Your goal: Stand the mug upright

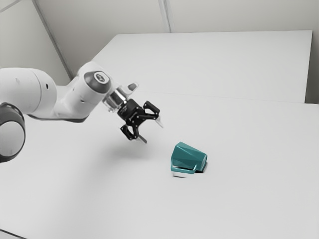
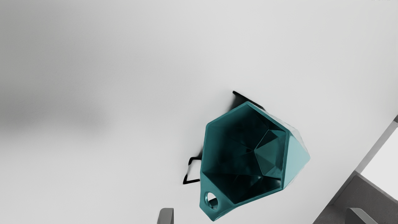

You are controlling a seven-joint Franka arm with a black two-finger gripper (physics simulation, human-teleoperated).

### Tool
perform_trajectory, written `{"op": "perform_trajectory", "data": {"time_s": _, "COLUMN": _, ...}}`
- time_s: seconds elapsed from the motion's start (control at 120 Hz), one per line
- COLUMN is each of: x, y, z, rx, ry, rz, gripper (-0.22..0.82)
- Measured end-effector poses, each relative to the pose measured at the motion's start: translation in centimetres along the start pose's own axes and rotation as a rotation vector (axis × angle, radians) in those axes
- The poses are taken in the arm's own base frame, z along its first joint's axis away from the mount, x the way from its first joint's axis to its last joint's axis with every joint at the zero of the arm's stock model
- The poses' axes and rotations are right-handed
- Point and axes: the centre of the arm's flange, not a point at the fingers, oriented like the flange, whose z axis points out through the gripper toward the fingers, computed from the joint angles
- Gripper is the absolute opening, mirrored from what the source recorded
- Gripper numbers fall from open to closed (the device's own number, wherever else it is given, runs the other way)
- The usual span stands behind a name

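Observation:
The gripper hangs above the table on the exterior view's left of the mug, its two fingers spread with nothing between them. A teal faceted mug lies on its side on the white table, its handle low on the near side. In the wrist view the open mouth of the mug faces the camera, with its handle close to one finger. The gripper shows widely parted fingertips there, and the mug stands out beyond them, apart from both.
The white table reaches across the scene, and a pale raised panel stands behind it. A grey floor area lies past the table edge in the wrist view.

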Motion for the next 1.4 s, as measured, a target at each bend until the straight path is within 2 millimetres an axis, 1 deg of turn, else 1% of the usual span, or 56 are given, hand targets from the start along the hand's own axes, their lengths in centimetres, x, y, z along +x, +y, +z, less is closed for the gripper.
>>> {"op": "perform_trajectory", "data": {"time_s": 0.092, "x": 0.1, "y": 0.3, "z": 1.5, "rx": -0.042, "ry": -0.018, "rz": -0.02, "gripper": 0.6}}
{"op": "perform_trajectory", "data": {"time_s": 0.158, "x": -0.2, "y": 0.6, "z": 2.9, "rx": -0.067, "ry": -0.042, "rz": -0.036, "gripper": 0.6}}
{"op": "perform_trajectory", "data": {"time_s": 0.325, "x": -0.6, "y": 0.6, "z": 5.7, "rx": -0.105, "ry": -0.088, "rz": -0.077, "gripper": 0.6}}
{"op": "perform_trajectory", "data": {"time_s": 0.5, "x": 0.0, "y": 0.6, "z": 6.8, "rx": -0.128, "ry": -0.086, "rz": -0.108, "gripper": 0.6}}
{"op": "perform_trajectory", "data": {"time_s": 0.608, "x": 0.3, "y": 1.1, "z": 7.9, "rx": -0.139, "ry": -0.081, "rz": -0.119, "gripper": 0.6}}
{"op": "perform_trajectory", "data": {"time_s": 0.775, "x": 0.9, "y": 1.7, "z": 8.9, "rx": -0.154, "ry": -0.061, "rz": -0.129, "gripper": 0.6}}
{"op": "perform_trajectory", "data": {"time_s": 0.95, "x": 1.3, "y": 2.2, "z": 10.6, "rx": -0.172, "ry": -0.054, "rz": -0.145, "gripper": 0.6}}
{"op": "perform_trajectory", "data": {"time_s": 1.025, "x": 1.6, "y": 2.5, "z": 10.9, "rx": -0.177, "ry": -0.048, "rz": -0.148, "gripper": 0.6}}
{"op": "perform_trajectory", "data": {"time_s": 1.042, "x": 1.6, "y": 2.5, "z": 10.9, "rx": -0.178, "ry": -0.046, "rz": -0.148, "gripper": 0.58}}
{"op": "perform_trajectory", "data": {"time_s": 1.067, "x": 1.7, "y": 2.5, "z": 11.0, "rx": -0.178, "ry": -0.044, "rz": -0.149, "gripper": 0.53}}
{"op": "perform_trajectory", "data": {"time_s": 1.167, "x": 1.8, "y": 2.5, "z": 10.8, "rx": -0.176, "ry": -0.031, "rz": -0.149, "gripper": 0.25}}
{"op": "perform_trajectory", "data": {"time_s": 1.225, "x": 2.0, "y": 2.5, "z": 10.7, "rx": -0.175, "ry": -0.022, "rz": -0.151, "gripper": 0.13}}
{"op": "perform_trajectory", "data": {"time_s": 1.3, "x": 2.1, "y": 2.5, "z": 10.6, "rx": -0.175, "ry": -0.009, "rz": -0.153, "gripper": 0.02}}
{"op": "perform_trajectory", "data": {"time_s": 1.4, "x": 2.3, "y": 2.6, "z": 10.3, "rx": -0.177, "ry": 0.006, "rz": -0.152, "gripper": -0.07}}
